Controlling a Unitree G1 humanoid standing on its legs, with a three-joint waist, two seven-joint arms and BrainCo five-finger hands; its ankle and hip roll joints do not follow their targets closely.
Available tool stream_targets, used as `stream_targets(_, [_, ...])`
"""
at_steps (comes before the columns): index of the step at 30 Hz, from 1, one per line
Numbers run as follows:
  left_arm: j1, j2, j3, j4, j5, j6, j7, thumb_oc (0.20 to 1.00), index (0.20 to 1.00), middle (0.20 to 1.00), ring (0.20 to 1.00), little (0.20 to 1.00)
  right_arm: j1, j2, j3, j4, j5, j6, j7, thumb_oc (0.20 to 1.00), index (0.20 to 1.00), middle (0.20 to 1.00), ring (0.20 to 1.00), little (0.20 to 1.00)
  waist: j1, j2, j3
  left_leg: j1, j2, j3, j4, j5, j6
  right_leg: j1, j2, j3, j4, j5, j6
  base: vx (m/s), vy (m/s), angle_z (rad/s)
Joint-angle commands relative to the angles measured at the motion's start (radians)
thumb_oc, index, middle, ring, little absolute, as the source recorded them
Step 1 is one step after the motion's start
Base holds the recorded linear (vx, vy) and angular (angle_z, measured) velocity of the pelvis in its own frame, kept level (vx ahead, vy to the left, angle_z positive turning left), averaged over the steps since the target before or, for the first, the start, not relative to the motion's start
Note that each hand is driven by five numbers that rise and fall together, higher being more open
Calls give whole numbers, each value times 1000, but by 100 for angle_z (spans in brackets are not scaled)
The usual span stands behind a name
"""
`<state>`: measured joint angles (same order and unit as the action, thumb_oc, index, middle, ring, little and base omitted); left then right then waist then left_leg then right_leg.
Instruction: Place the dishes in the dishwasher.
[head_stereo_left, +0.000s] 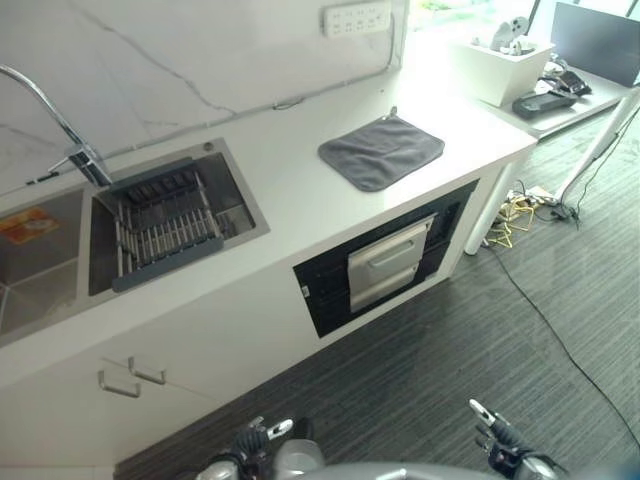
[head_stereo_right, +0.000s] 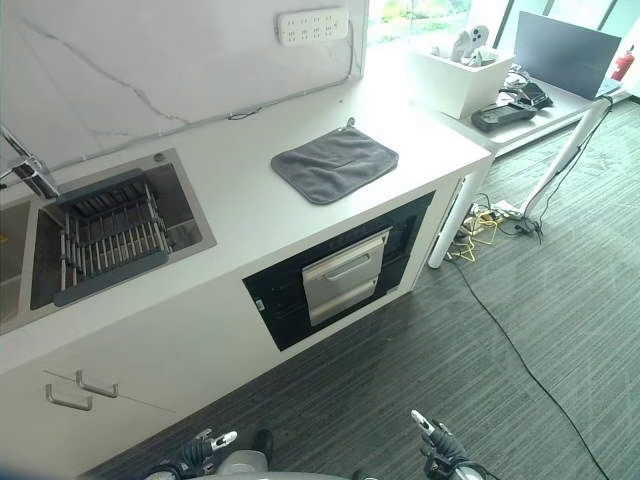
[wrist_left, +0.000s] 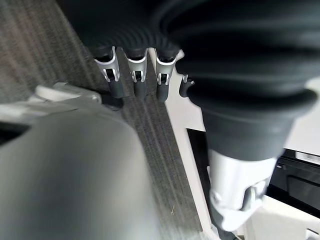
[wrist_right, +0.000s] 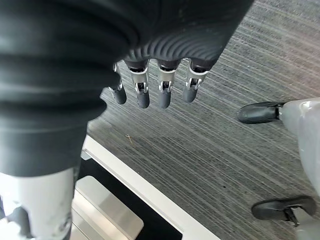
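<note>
The dishwasher (head_stereo_left: 385, 262) is built into the white counter front, a black panel with a silver drawer face and handle, and it is closed. A grey dish rack (head_stereo_left: 165, 230) sits in the right basin of the steel sink (head_stereo_left: 245, 205). Both hands hang low in front of the counter, over the carpet. My left hand (head_stereo_left: 250, 445) has its fingers (wrist_left: 135, 75) relaxed and straight, holding nothing. My right hand (head_stereo_left: 500, 440) also hangs with loose, straight fingers (wrist_right: 150, 90) and is empty. The silver drawer face (wrist_right: 105, 212) lies beyond the right hand.
A grey cloth (head_stereo_left: 382, 150) lies on the counter above the dishwasher. A tap (head_stereo_left: 60, 125) arches over the sink, and an orange item (head_stereo_left: 28, 225) lies in the left basin. A side table with a white box (head_stereo_left: 500, 65) stands at the right, with cables (head_stereo_left: 520, 210) on the floor below.
</note>
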<state>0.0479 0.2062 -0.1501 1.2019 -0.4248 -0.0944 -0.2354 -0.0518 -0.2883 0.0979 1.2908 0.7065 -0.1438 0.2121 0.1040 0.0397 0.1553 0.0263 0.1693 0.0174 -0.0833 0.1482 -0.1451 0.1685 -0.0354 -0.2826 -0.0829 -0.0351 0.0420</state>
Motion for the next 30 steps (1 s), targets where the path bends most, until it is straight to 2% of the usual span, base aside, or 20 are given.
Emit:
stream_targets(1, [-39,18,2,59,-52,20,-52,1000,1000,1000,1000,1000,-27,5,-21,5,-5,22,46,1000,1000,1000,1000,1000,26,-19,-26,-74,-1,-8,-3,10,18,-12,-59,-50,44,-7,16,25,41,4])
stream_targets(4, [-47,19,8,73,-47,42,-64,1000,1000,1000,1000,1000,-23,15,-8,16,-18,81,71,1000,1000,1000,1000,1000,25,-21,-31,-62,-7,-4,-4,-4,24,-12,-67,-57,40,-4,23,9,23,-5])
stream_targets(6, [-61,15,4,85,-19,69,-67,1000,1000,1000,1000,1000,-11,30,11,37,-56,152,71,1000,1000,1000,1000,1000,18,-25,-37,-51,-11,3,-4,-20,29,-15,-73,-58,39,-1,30,0,0,0])
stream_targets(10, [-83,3,-18,95,17,99,-65,1000,1000,1000,1000,1000,5,43,32,83,-119,210,44,1000,1000,1000,1000,1000,5,-29,-46,-35,-16,17,-4,-38,35,-16,-81,-56,37,4,39,0,7,-1])
stream_targets(14, [-101,1,-40,92,10,119,-60,1000,1000,1000,1000,1000,18,48,42,103,-152,270,75,1000,1000,1000,1000,1000,-12,-29,-50,-20,-14,37,-4,-56,39,-21,-92,-52,39,7,48,0,0,0])
stream_targets(18, [-108,4,-46,95,-4,150,-62,1000,1000,1000,1000,1000,14,55,60,102,-152,292,92,1000,1000,1000,1000,1000,-18,-30,-55,-9,-17,47,-4,-67,44,-21,-99,-48,38,10,54,2,15,-10])
stream_targets(20, [-105,4,-46,98,-3,159,-60,1000,1000,1000,1000,1000,14,62,63,102,-157,282,95,1000,1000,1000,1000,1000,-19,-28,-59,-4,-19,49,-4,-74,46,-20,-104,-53,38,11,57,7,5,-3])
stream_targets(30, [-90,7,-38,104,-8,167,-83,1000,1000,1000,1000,1000,16,65,58,112,-156,289,106,1000,1000,1000,1000,1000,-23,-21,-63,14,-28,60,-4,-96,56,-21,-116,-57,44,11,63,23,-1,0])
